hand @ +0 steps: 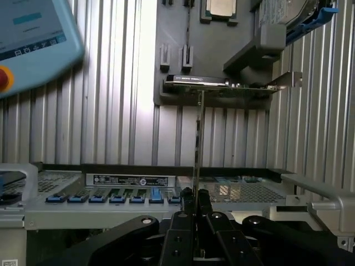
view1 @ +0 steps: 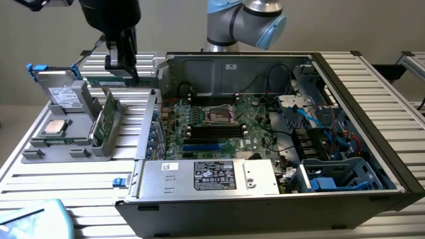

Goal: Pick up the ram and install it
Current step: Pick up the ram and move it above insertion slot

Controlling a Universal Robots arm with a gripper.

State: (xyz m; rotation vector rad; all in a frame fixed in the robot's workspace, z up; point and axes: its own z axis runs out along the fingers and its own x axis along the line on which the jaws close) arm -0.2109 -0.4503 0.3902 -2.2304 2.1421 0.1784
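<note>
Ram (hand: 198,138) is clamped edge-on in the narrow claw (hand: 194,194); a slight tilt could misalign it with the memory slots (view1: 214,130), jamming contacts.

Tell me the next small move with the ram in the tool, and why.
Probably shift the ram sideways toward the exterior view's right, keeping height. The tool is shut on it beside the grey parts tray, outside the open case, and the memory slots lie on the motherboard beyond the case's side wall, which it should clear.
</note>
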